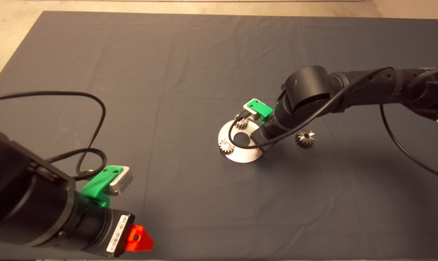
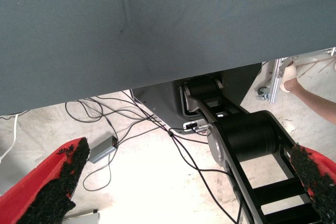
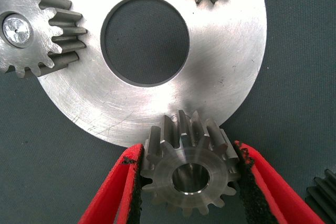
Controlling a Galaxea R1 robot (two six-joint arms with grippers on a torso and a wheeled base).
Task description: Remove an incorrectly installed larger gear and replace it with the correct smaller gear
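The left claw (image 1: 141, 238) waits parked at the lower-left edge, fingers apart; its barcode label is unreadable. The right claw (image 3: 191, 182) clamps a gear (image 3: 188, 174) at the disc's (image 3: 231, 66) rim, hidden overhead by the arm. The larger gear (image 1: 305, 138) lies on the tabletop (image 1: 204, 203) nearby.

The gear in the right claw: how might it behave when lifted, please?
The gear looks solid metal, so probably rigid and heavy for its size. The right claw has pads meeting only tooth tips, so it might slip or twist. On edge, it could roll.
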